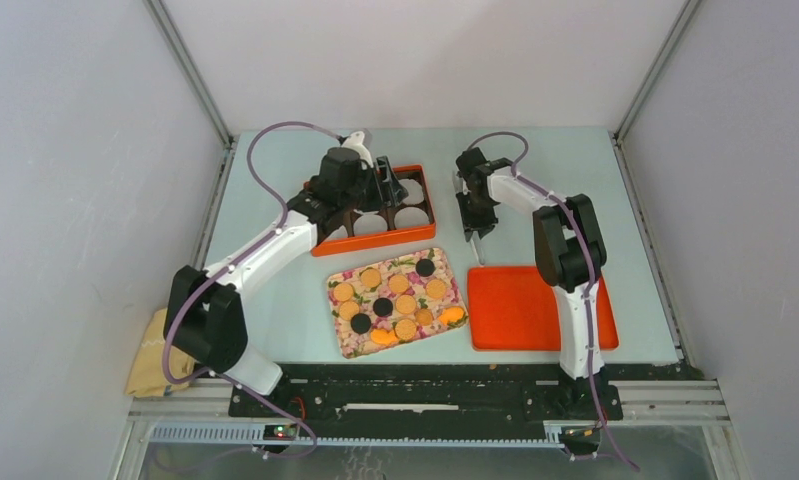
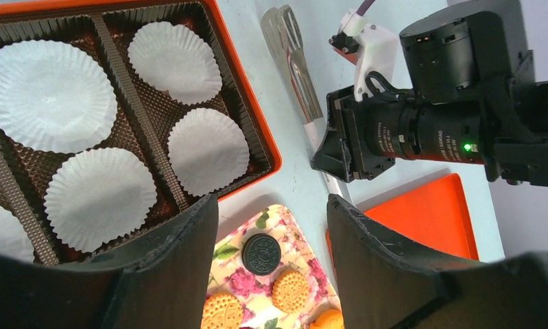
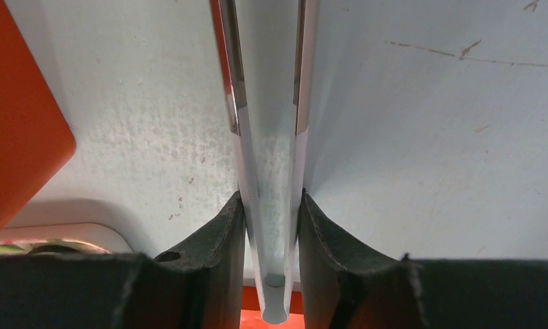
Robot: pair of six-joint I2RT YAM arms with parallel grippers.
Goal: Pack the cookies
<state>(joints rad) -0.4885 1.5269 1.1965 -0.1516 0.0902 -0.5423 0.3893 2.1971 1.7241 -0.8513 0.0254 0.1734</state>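
Note:
The cookies (image 1: 399,297), mostly golden-orange with a few dark ones, lie on a floral tray (image 1: 339,340) in the middle of the table. In the left wrist view a dark cookie (image 2: 259,253) and golden ones (image 2: 290,290) show between my fingers. My left gripper (image 1: 386,184) (image 2: 271,229) is open and empty, above the right part of an orange box (image 1: 422,205) (image 2: 260,130) holding white paper liners (image 2: 208,149). My right gripper (image 1: 472,220) (image 3: 267,205) is shut on metal tongs (image 1: 474,245) (image 3: 265,123) (image 2: 295,62), which lie flat on the table.
An orange lid (image 1: 540,307) (image 2: 429,216) (image 3: 17,137) lies flat to the right of the floral tray. A yellow cloth (image 1: 150,358) sits off the table's left near corner. White walls enclose the table on three sides.

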